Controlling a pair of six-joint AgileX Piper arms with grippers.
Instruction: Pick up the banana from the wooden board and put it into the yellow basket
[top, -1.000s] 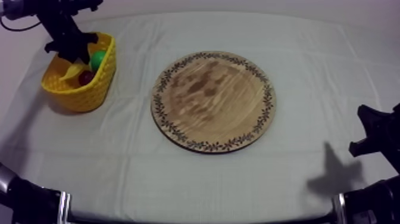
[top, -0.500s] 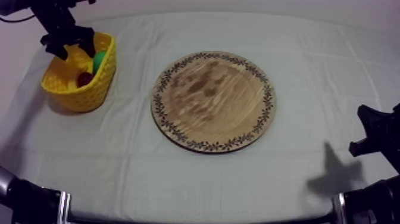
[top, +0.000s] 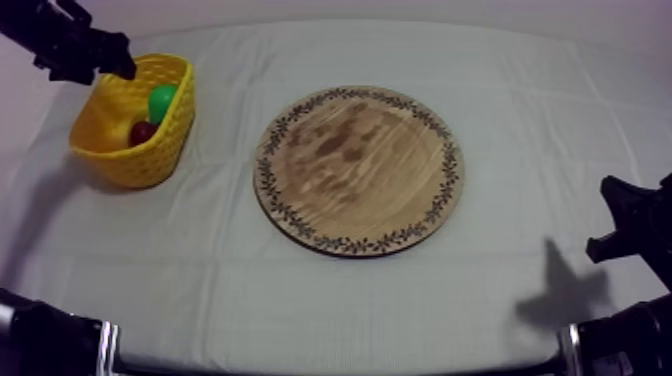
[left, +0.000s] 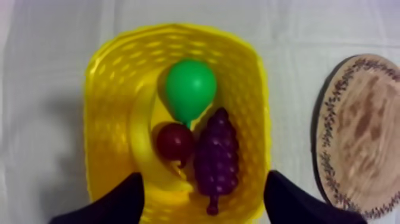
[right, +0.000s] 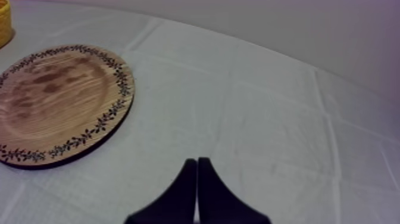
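The banana (left: 143, 158) lies curved along the inner wall of the yellow basket (left: 256, 119), beside a green pear (left: 190, 88), a small red fruit (left: 174, 141) and purple grapes (left: 217, 158). My left gripper (left: 204, 177) hangs open above the basket with nothing between its fingers. Seen from the top, the left gripper (top: 88, 66) sits over the far left rim of the basket (top: 135, 160). The round wooden board (top: 358, 170) in the middle of the table is bare. My right gripper (right: 196, 176) is shut on nothing, low at the table's right side (top: 622, 218).
The patterned rim of the board (left: 333, 143) lies close beside the basket. Wrinkled grey-white cloth (top: 300, 300) covers the table around the board. The right arm's shadow (top: 560, 295) falls near the front right.
My left gripper has risen out of the basket and shifted a little to the left. The banana now lies in the basket. The right arm has not moved.
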